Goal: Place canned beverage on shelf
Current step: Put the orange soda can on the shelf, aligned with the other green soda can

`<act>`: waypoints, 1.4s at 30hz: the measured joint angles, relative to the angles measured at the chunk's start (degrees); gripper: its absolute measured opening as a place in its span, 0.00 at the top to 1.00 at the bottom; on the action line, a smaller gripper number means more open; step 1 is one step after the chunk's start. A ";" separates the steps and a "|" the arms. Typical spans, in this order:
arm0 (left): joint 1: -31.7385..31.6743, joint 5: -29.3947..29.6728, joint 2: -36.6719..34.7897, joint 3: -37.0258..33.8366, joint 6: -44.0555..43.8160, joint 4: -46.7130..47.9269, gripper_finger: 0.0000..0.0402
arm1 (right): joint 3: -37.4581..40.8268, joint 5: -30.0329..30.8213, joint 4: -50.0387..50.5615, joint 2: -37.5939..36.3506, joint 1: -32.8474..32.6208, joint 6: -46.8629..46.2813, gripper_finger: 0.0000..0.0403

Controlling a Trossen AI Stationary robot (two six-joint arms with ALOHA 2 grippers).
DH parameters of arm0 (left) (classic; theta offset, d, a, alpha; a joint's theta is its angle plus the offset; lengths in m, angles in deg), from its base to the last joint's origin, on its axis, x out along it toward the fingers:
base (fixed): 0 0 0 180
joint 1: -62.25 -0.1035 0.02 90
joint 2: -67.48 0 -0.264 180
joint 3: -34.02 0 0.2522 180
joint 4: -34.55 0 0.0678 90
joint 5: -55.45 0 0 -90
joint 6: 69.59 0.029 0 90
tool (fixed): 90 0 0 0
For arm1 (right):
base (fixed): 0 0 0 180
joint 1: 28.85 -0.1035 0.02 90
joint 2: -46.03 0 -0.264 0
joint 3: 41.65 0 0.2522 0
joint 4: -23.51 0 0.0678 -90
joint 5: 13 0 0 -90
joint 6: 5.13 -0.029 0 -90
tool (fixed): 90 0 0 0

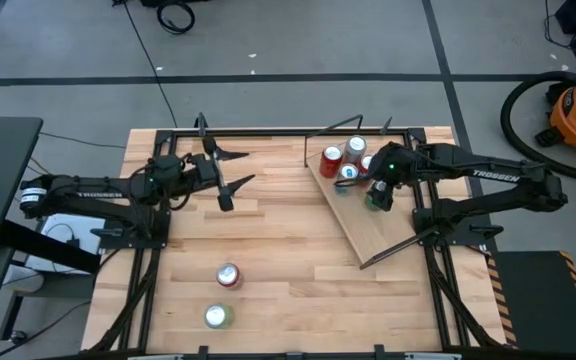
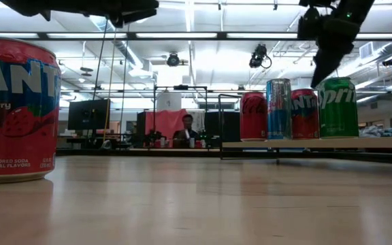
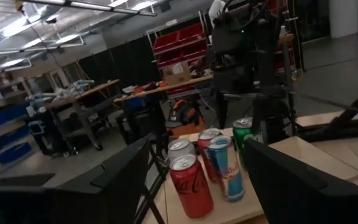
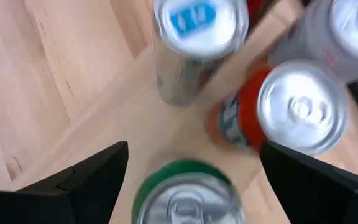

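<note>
The shelf is a light-wood board set askew at the table's right, edged by black rods. Several cans stand upright on it: a red Coca-Cola can, a blue can, a Fanta can and a green Sprite can. My right gripper is open just above the Sprite can, with a finger on either side of the can's top and apart from it. My left gripper is open and empty above the table's far left part.
A red Fanta can and a green-topped can stand on the tabletop near its front edge, left of centre. Black frame rods run along the table's far edge and sides. A person sits far behind the table.
</note>
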 joint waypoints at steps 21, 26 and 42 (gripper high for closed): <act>3.93 -2.95 0.33 3.09 -25.27 28.13 0.32 | -4.07 -9.00 -25.41 0.33 -4.90 6.52 0.07; 6.63 -11.03 0.34 5.20 -32.06 36.24 0.32 | -1.09 -8.96 -37.23 2.03 -7.68 10.03 0.07; 24.97 -4.39 4.57 6.56 -37.62 42.40 0.32 | -0.82 -8.45 -47.44 19.95 -12.11 11.44 0.07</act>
